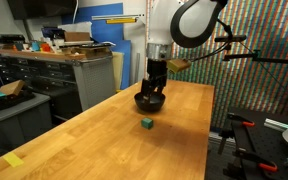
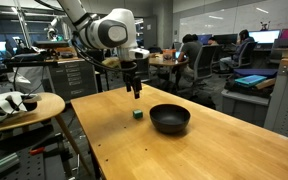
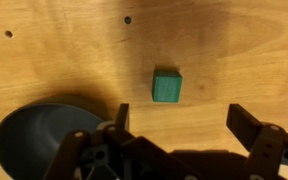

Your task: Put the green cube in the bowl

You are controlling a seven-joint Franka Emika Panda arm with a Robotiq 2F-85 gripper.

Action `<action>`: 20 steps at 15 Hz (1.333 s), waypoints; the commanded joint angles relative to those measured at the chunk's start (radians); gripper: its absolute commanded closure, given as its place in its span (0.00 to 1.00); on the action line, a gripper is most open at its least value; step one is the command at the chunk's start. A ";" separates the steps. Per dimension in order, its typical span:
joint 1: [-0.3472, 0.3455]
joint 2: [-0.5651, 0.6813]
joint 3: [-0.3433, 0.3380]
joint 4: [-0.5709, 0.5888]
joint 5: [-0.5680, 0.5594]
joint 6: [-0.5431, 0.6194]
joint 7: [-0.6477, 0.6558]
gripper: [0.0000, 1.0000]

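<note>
Wrist view: we list one small solid green cube (image 3: 167,86) on a pale wooden tabletop (image 3: 244,50), near the glossy round black bowl (image 3: 34,135) but apart from it. The black Robotiq gripper (image 3: 181,120) hangs above, jaws spread wide and empty. We judge the descent should centre the cube between the fingers, square to its faces, before closing. Room: open lab with grey drawer cabinets (image 1: 44,72).

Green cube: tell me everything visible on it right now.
The green cube is a tiny solid-looking block with plain matte green square faces. It sits flat on the wooden table, beside but apart from the black bowl. Nothing touches it; the open tool hovers above it.
</note>
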 commanded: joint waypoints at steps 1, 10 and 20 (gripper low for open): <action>0.032 0.125 -0.033 0.095 0.014 0.007 -0.033 0.00; 0.036 0.316 -0.052 0.240 0.041 -0.031 -0.099 0.00; 0.025 0.328 -0.034 0.271 0.093 -0.143 -0.168 0.83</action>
